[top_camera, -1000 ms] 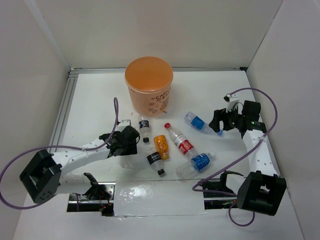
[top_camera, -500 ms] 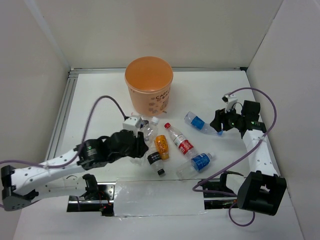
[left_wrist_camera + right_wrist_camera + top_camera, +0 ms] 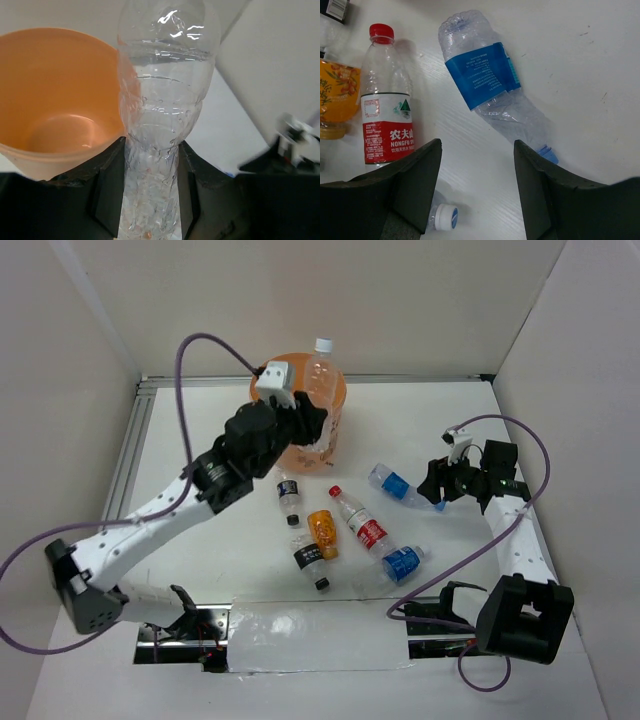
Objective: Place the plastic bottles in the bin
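Note:
My left gripper is shut on a clear, label-free plastic bottle and holds it upright with its white cap on top, over the right rim of the orange bin. My right gripper stands open well above the table beside a lying blue-label bottle. The jaws hold nothing. On the table lie a red-label bottle, a short orange bottle, two black-label bottles and another blue-label bottle.
White walls close in the table on the left, back and right. An aluminium rail runs along the left edge. Purple cables loop off both arms. A strip of foil tape lies between the arm bases.
My left arm closed on the clear bottle lying at the table's left and swung it up and back over the bin. My right gripper narrowed somewhat and stayed in place.

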Controlling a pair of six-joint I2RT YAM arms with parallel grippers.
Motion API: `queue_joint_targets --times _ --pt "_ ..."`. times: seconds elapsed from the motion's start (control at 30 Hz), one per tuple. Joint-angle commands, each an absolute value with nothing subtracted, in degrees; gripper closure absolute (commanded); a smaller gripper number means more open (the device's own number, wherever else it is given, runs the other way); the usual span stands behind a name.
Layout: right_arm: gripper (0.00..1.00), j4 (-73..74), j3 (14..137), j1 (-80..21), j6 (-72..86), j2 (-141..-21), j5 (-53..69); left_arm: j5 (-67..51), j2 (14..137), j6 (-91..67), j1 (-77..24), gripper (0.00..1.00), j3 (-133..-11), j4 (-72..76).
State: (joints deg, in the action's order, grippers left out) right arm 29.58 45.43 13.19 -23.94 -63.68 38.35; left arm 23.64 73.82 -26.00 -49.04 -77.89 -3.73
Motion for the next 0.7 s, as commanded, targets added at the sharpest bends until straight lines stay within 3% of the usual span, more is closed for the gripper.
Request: queue_joint_targets --times 0.0,0.2,0.3,0.37,0.4,0.47,0.53,0.57,0.6,0.67 --pt "0.33 28.3 48.0 12.7 -24.9 -62.6 38.8 20.5 78.0 -28.2 -40.9 0.98 -83.7 7.3" --pt "0.27 28.3 48.0 12.1 -26.0 -62.6 37.7 20.1 88.4 -31.1 -33.3 0.98 -91.9 5.5" --pt "0.22 27.7 48.0 11.1 -26.5 -63.8 36.7 17.2 93.9 -31.1 -31.2 0.89 -96.6 3.8" --pt "0.17 26.4 48.0 9.3 -27.1 -65.6 36.0 16.6 97.9 -29.8 -30.7 0.75 -102.4 -2.7" --pt "0.15 26.4 48.0 8.8 -27.9 -66.2 35.9 15.7 99.7 -29.3 -30.7 0.53 -103.7 -4.6" --pt "0.09 25.0 48.6 6.6 -29.3 -68.5 35.3 15.1 102.0 -29.3 -30.7 0.32 -104.2 -6.7" --pt "0.07 25.0 49.8 4.8 -29.8 -70.6 33.5 15.1 102.0 -29.3 -30.7 0.17 -102.8 -7.3" --pt "0.06 24.4 50.4 4.1 -30.7 -72.5 33.0 14.5 100.0 -29.3 -30.7 0.17 -101.8 -6.3" --pt "0.06 23.8 51.0 2.3 -30.7 -73.5 30.6 14.5 98.7 -29.3 -31.2 0.01 -100.0 -5.4" --pt "0.05 22.3 51.6 0.7 -31.4 -76.6 28.6 14.5 96.3 -28.0 -32.3 0.01 -100.0 -6.2"
